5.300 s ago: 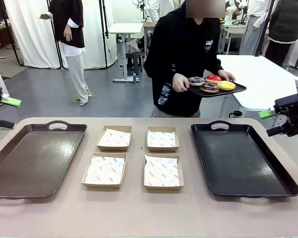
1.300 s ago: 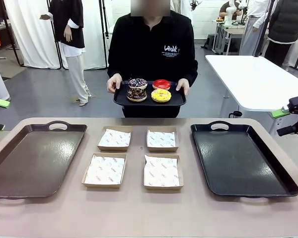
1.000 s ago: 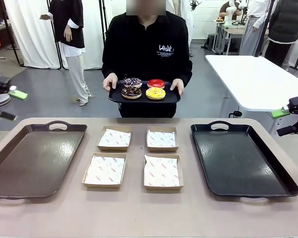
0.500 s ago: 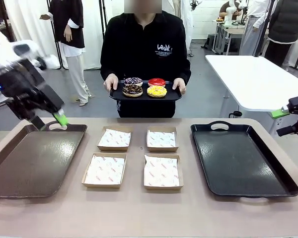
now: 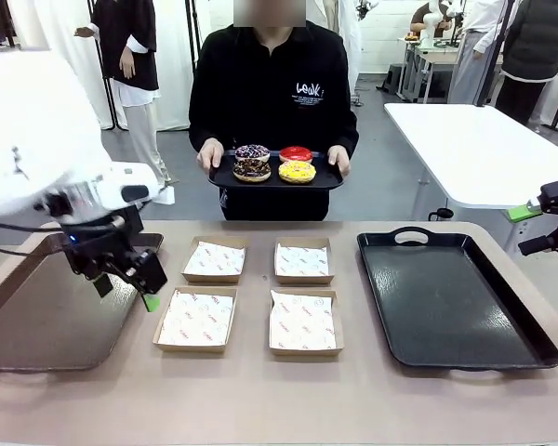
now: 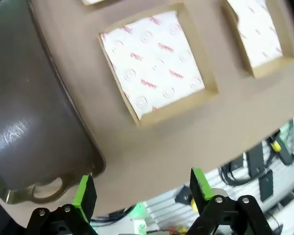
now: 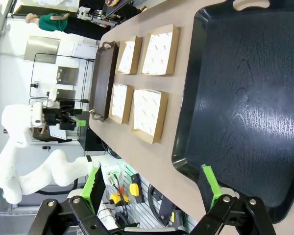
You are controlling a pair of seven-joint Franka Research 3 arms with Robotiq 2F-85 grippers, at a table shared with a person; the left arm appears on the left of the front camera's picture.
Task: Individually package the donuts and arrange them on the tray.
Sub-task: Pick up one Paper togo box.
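Cardboard boxes (image 5: 303,260), four and paper-lined, sit empty on the worktop (image 5: 260,409) between a brown tray (image 5: 37,325) and a black tray (image 5: 446,307). The donuts (image 5: 274,165) all lie on a small dark tray (image 5: 275,184) that a person holds beyond the far edge. Left hand (image 5: 126,293), fingers apart and empty, hangs over the brown tray's right rim, near the near-left box (image 5: 197,319). Right hand (image 5: 526,229), likewise apart and empty, hovers off the worktop's right side. Likely faults: a fingertip knocks the light box askew, or a hard grip crushes the soft glaze.
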